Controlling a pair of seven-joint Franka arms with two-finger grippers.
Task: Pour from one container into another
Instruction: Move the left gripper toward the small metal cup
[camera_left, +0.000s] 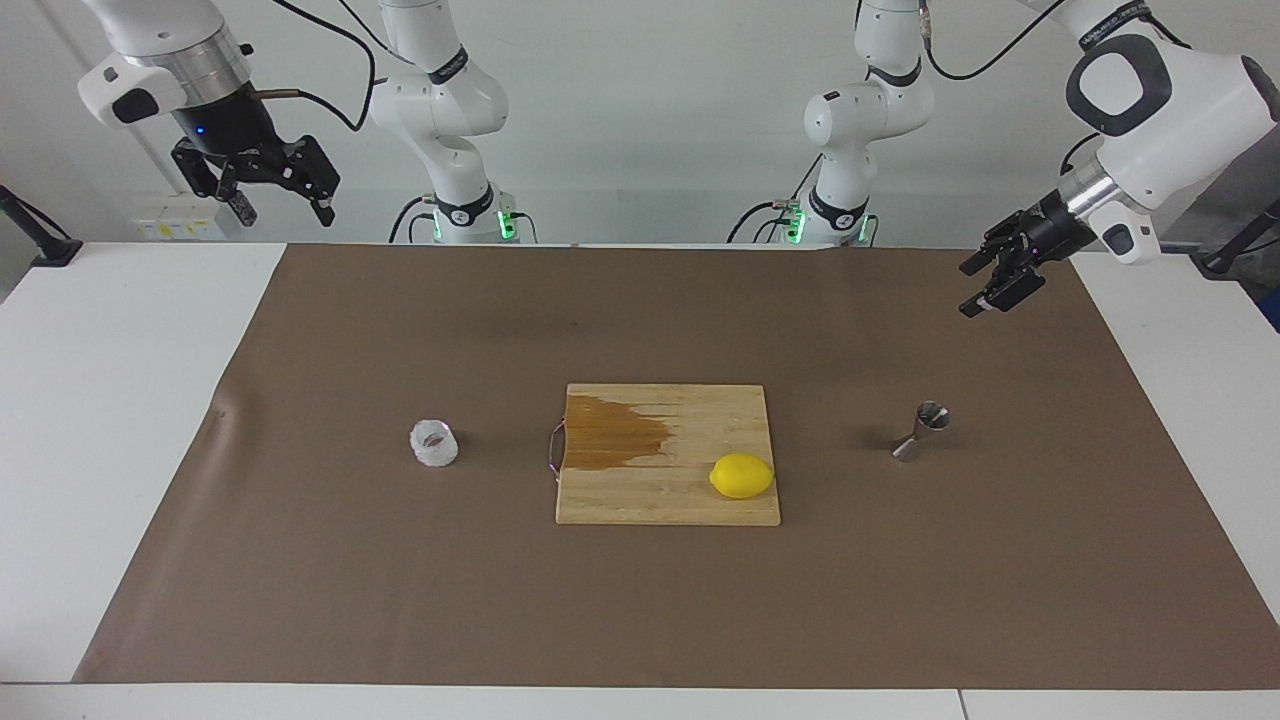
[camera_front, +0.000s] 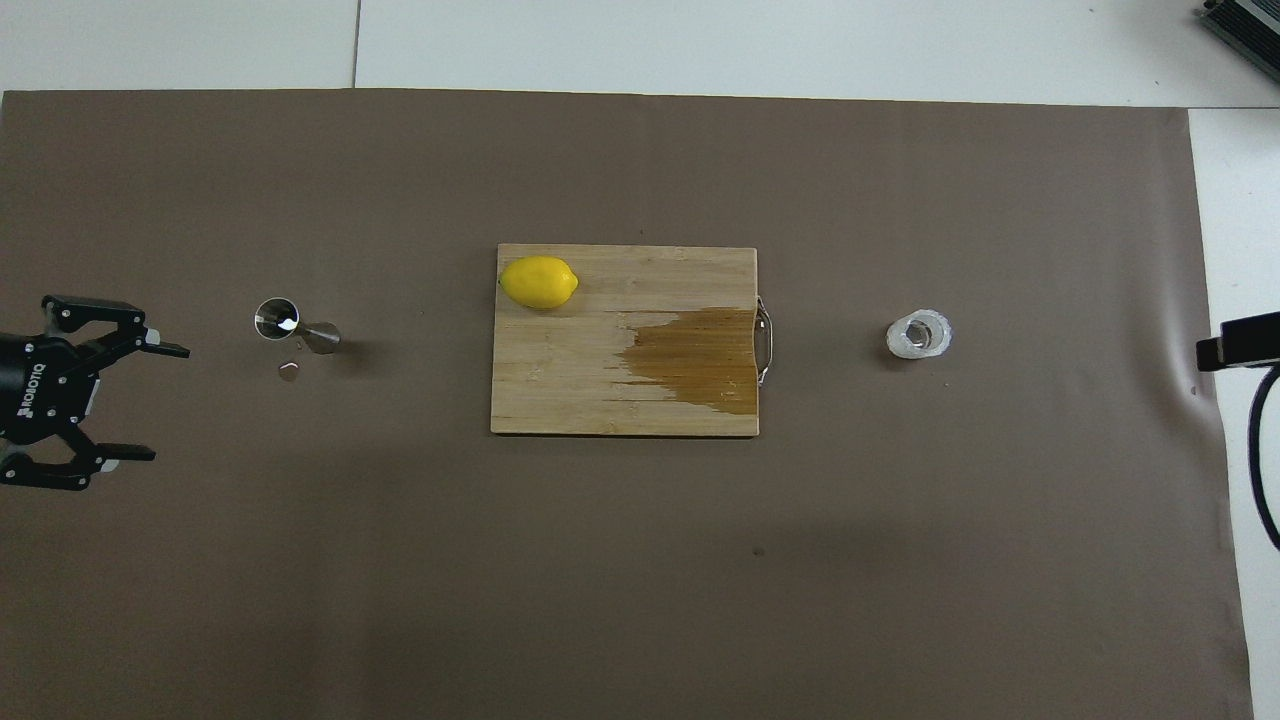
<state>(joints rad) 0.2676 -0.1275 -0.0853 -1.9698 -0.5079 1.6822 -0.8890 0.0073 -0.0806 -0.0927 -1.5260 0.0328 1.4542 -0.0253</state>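
We see both pincers open and empty: the left pincer (camera_left: 985, 285) over the mat near the jigger (camera_left: 922, 431), the right pincer (camera_left: 280, 195) waiting. The narrow-waisted jigger may tip if nudged; the bumpy tumbler (camera_left: 434, 443) may slip.

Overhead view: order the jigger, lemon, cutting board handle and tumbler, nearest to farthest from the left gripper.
From the open left gripper, over the mat at its own end:
1. Jigger, at the left arm's end of the table.
2. Lemon, on the cutting board.
3. Cutting board handle, on the board's edge toward the tumbler.
4. Tumbler, toward the right arm's end.

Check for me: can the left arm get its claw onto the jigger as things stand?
Probably yes. The left claw hangs open in the air, and only bare mat lies around the upright jigger.
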